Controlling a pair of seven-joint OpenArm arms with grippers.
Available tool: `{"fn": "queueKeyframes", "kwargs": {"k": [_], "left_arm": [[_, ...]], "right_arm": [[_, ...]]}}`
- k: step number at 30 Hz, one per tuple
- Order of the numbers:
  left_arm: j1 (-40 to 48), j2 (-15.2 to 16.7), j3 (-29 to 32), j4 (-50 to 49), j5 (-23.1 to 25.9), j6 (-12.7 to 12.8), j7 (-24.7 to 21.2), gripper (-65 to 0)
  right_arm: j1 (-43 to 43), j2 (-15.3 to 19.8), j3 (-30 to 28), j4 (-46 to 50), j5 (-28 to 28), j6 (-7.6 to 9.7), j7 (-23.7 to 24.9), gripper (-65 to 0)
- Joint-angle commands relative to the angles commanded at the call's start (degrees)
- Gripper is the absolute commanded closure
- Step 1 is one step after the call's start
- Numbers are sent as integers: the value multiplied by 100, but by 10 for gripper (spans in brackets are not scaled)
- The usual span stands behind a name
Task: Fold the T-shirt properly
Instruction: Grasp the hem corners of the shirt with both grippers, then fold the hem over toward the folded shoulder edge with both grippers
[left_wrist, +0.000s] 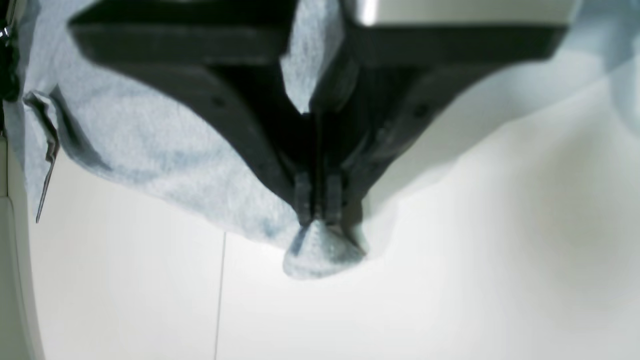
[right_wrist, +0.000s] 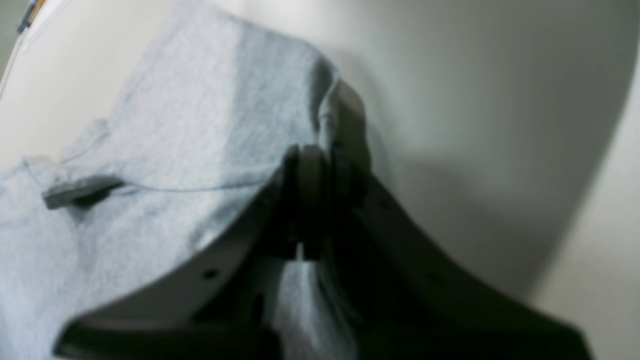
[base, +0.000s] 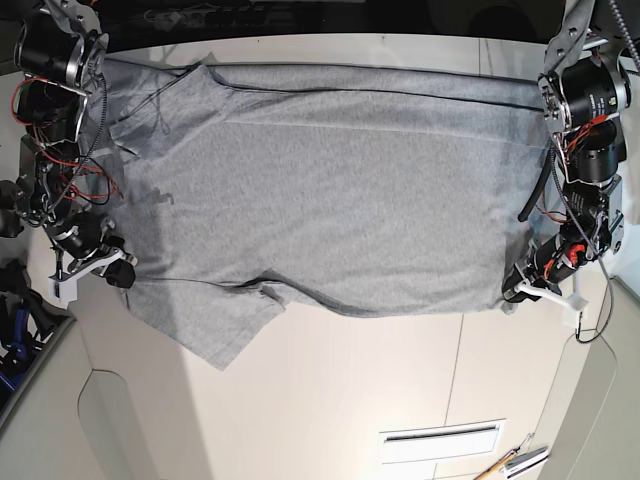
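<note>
In the base view, the T-shirt (base: 330, 200) stretches between both hands (base: 124, 276) (base: 512, 296).

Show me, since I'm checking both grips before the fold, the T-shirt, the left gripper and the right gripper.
T-shirt (base: 330, 200): base view, middle of its spread cloth.
Left gripper (left_wrist: 318, 220): left wrist view, between its fingertips.
Right gripper (right_wrist: 322, 155): right wrist view, between its fingertips.

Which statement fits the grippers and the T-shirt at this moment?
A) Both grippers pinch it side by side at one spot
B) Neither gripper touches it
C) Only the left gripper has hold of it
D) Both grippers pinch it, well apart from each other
D: the left gripper and the right gripper each pinch the T-shirt, near opposite sides of it.
</note>
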Motion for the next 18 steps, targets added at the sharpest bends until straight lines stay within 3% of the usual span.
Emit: {"fn": "queueKeyframes", "kwargs": {"k": [4, 8, 13, 18], "left_arm": [[-120, -13, 0, 92, -363, 0, 385, 0], [-127, -131, 0, 345, -498, 0, 719, 0], [-66, -442, 0, 911, -1106, 0, 1593, 0], [313, -640, 0, 1602, -1786, 0, 2181, 0]], "right_arm": [[-2, 28, 2, 304, 2, 0, -37, 0], [-26, 28, 2, 704, 7, 2, -424, 0], [-369, 131, 11, 1432, 448, 52, -691, 0], [-1034, 304, 13, 2448, 675, 46, -909, 0]]}}
